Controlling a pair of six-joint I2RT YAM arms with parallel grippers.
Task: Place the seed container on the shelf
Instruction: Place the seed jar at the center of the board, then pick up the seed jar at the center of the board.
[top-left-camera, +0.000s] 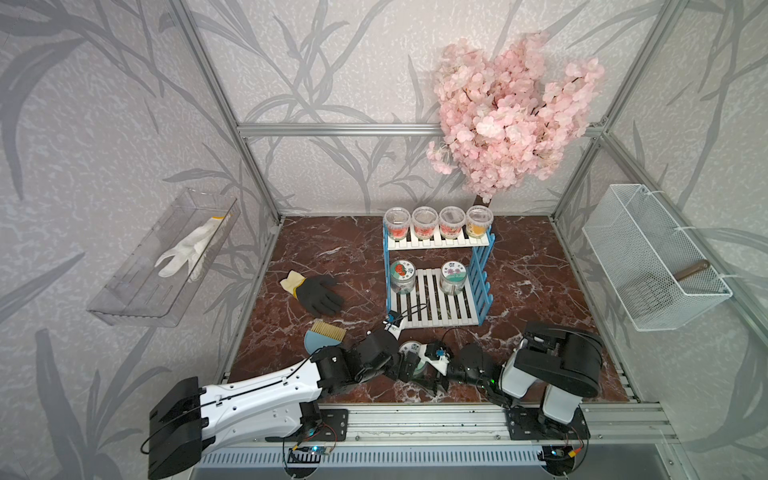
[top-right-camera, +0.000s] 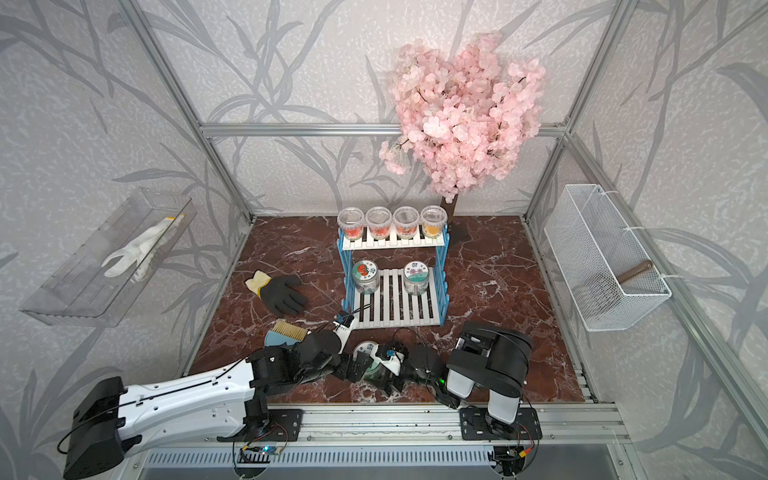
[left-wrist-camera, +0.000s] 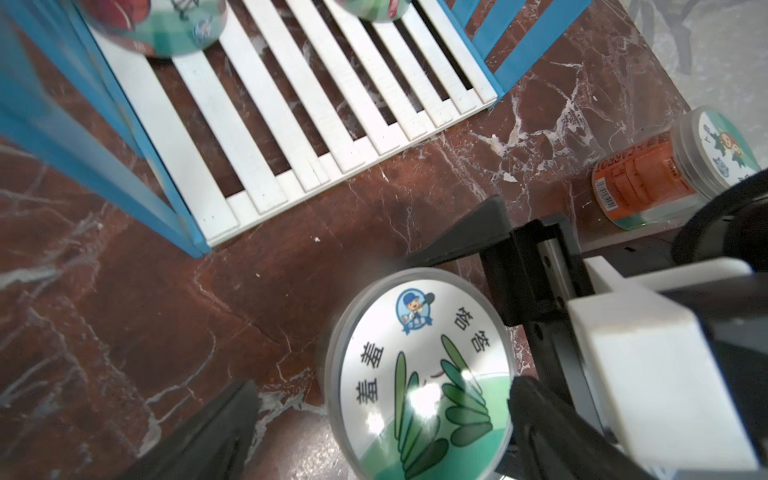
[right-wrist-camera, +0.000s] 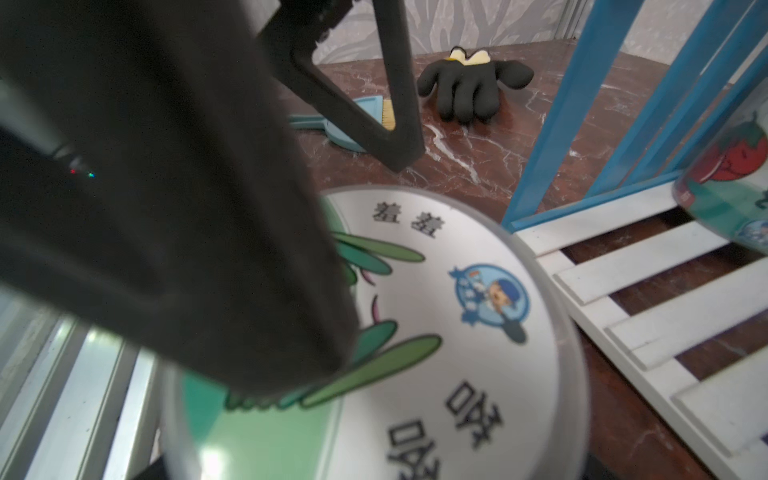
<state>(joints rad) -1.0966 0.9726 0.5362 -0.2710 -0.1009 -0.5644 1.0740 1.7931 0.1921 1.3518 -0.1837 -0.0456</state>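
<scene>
Before the shelf, the seed container is framed by spread left fingers, apparently for handover from right fingers whose grip cannot be told.

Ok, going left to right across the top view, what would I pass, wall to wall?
clear tray → black glove → shelf → wire basket
</scene>
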